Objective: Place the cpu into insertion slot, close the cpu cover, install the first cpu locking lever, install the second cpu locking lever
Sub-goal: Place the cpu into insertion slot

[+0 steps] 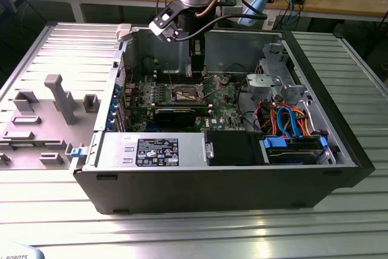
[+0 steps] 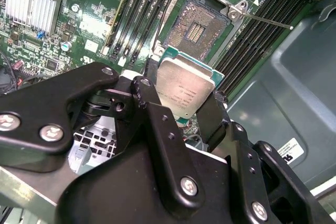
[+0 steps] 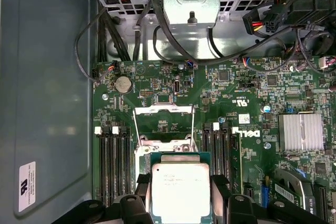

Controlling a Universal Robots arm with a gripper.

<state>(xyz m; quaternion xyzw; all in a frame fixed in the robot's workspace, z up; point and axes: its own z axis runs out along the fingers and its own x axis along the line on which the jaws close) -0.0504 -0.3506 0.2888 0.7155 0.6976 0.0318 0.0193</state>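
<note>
My gripper (image 2: 181, 102) is shut on the cpu (image 2: 184, 85), a small square chip with a silver-grey top, clamped at two opposite edges between black fingers (image 2: 149, 90). In the first wrist view the cpu (image 3: 180, 184) hangs in the gripper (image 3: 181, 199) just short of the socket. The insertion slot (image 2: 197, 24) lies bare, with its dark centre and silver rim showing. The cpu cover (image 3: 164, 110) is swung up and open beyond it. A thin locking lever (image 2: 270, 21) sticks out beside the slot. In the exterior view the gripper (image 1: 197, 68) hovers above the insertion slot (image 1: 187, 94) inside the case.
Black memory slots (image 3: 113, 163) flank the socket on both sides. A long black graphics card (image 1: 176, 113) lies in front of it. The metal drive cage (image 1: 273, 77) with cables stands at the exterior view's right, and a power supply (image 1: 151, 150) sits along the front wall.
</note>
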